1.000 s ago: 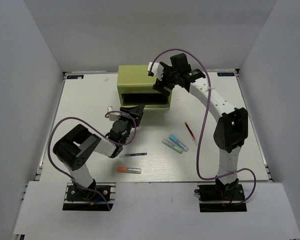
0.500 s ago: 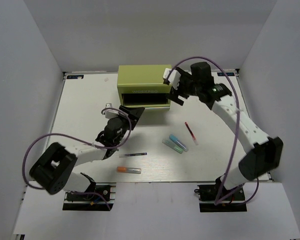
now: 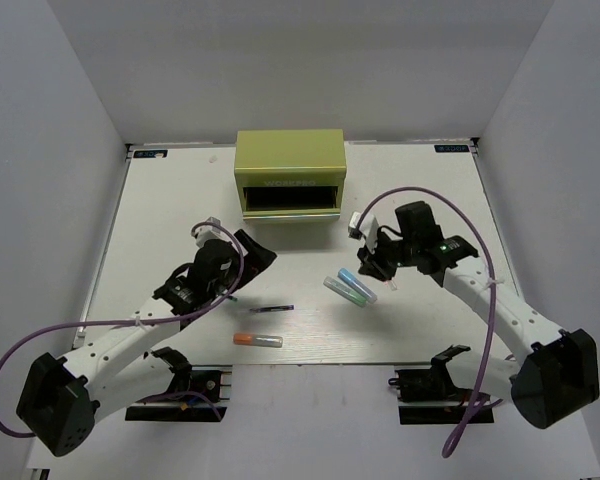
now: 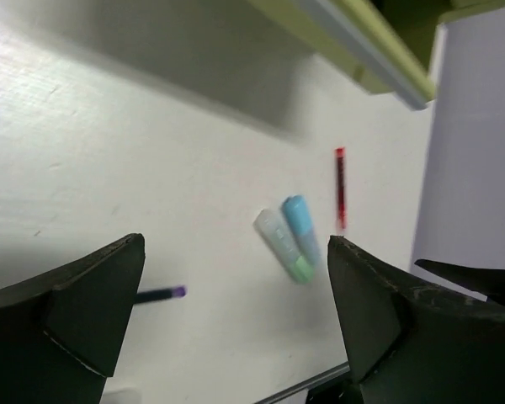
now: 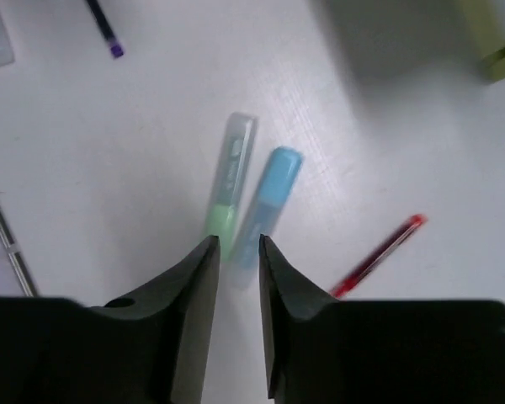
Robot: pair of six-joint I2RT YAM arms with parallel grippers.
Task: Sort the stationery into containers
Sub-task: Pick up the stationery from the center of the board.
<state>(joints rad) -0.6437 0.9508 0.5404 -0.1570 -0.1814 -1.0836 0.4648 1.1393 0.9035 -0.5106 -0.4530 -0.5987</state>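
Six pens and markers lie on the white counter (image 3: 180,200) in the overhead view. The blue-capped marker (image 3: 359,284) and green-capped marker (image 3: 344,291) lie side by side, just below the right gripper (image 3: 368,265). The red pen (image 3: 384,270) lies just beside that gripper. The dark pen (image 3: 271,309) and orange-capped marker (image 3: 257,340) lie right of the left arm, apart from the left gripper (image 3: 252,254). The yellow-green chest (image 3: 290,175) stands at the far side.

In the left wrist view, the left gripper (image 4: 236,320) has its fingers (image 4: 76,311) spread wide with nothing between them. The two markers and red pen (image 4: 340,187) lie well ahead, and the dark pen's tip (image 4: 160,294) shows beside the left finger.

In the right wrist view, the right gripper (image 5: 234,286) has fingers (image 5: 185,320) parted by only a narrow gap and holding nothing. The near ends of the green-capped marker (image 5: 227,189) and blue-capped marker (image 5: 265,202) sit right at the fingertips. The red pen (image 5: 374,257) lies off to the right.
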